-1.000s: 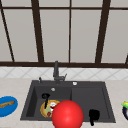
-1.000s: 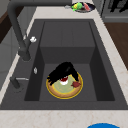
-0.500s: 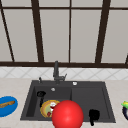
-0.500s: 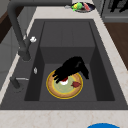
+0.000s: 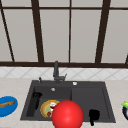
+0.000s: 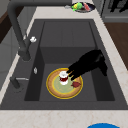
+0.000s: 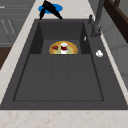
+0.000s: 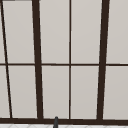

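Jar (image 5: 52, 107), small and red with a white lid, stands on the yellow plate (image 5: 45, 110) at lower centre of the front view, while in the left side view the right hand (image 6: 86, 65) reaches from the right, its fingers (image 6: 71, 73) loosely extended and just beside the jar, and in the right side view the left hand (image 7: 50, 8) hangs at upper left, fingers straight.

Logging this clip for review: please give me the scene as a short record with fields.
Setting: black sink under a window, faucet behind
Basin: yellow-rimmed plate bearing a small jar and a red piece
Left robot hand: by the basin's left wall
Right robot hand: at the sink's front edge
Left side view: a robot hand beside the jar, contact unclear
Foreground: red ball
Counter: blue plate left, bowl right
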Robot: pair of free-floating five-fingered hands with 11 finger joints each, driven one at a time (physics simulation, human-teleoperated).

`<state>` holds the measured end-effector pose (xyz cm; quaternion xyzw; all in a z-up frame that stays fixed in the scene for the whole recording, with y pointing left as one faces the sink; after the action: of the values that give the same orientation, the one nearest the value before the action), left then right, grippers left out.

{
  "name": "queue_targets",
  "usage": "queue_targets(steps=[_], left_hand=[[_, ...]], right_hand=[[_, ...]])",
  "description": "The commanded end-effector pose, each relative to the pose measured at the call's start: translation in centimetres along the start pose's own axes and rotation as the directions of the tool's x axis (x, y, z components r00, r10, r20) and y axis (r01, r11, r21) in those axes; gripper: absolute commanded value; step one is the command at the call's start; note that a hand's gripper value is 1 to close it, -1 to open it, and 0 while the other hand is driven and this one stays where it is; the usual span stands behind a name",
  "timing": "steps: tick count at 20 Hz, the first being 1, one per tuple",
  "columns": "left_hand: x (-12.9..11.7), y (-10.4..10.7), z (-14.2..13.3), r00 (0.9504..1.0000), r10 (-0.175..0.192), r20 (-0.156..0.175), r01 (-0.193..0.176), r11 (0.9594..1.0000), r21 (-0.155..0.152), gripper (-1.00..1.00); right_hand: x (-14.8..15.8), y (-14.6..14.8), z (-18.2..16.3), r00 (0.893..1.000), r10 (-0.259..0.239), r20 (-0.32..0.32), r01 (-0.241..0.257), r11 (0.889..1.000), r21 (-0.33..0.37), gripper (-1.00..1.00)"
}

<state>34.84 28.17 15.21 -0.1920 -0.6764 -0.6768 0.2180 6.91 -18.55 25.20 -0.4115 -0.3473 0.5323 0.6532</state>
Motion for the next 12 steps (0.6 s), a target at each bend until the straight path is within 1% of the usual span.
queue_targets(steps=[1,3,4,10,12], left_hand=[[3.5,0.1,0.8,0.9996,0.020,-0.021,-0.021,0.9993,-0.030,-1.00],[5.5,-0.1,0.5,0.9995,0.003,-0.033,-0.004,0.9992,-0.039,-1.00],[6.4,-0.1,0.6,0.9994,0.001,-0.035,-0.002,0.9991,-0.043,-1.00],[12.2,-0.4,0.1,0.9989,0.004,-0.046,-0.007,0.9981,-0.061,-1.00],[14.0,-0.7,-0.1,0.9989,0.006,-0.048,-0.008,0.9981,-0.061,-1.00]], right_hand=[[0.0,0.0,0.0,1.000,0.000,0.000,0.000,1.000,0.000,0.00],[0.0,0.0,0.0,1.000,0.000,0.000,0.000,1.000,0.000,0.00],[0.0,0.0,0.0,1.000,0.000,0.000,0.000,1.000,0.000,0.00],[0.0,0.0,0.0,1.000,0.000,0.000,0.000,1.000,0.000,0.00],[0.0,0.0,0.0,1.000,0.000,0.000,0.000,1.000,0.000,0.00]])
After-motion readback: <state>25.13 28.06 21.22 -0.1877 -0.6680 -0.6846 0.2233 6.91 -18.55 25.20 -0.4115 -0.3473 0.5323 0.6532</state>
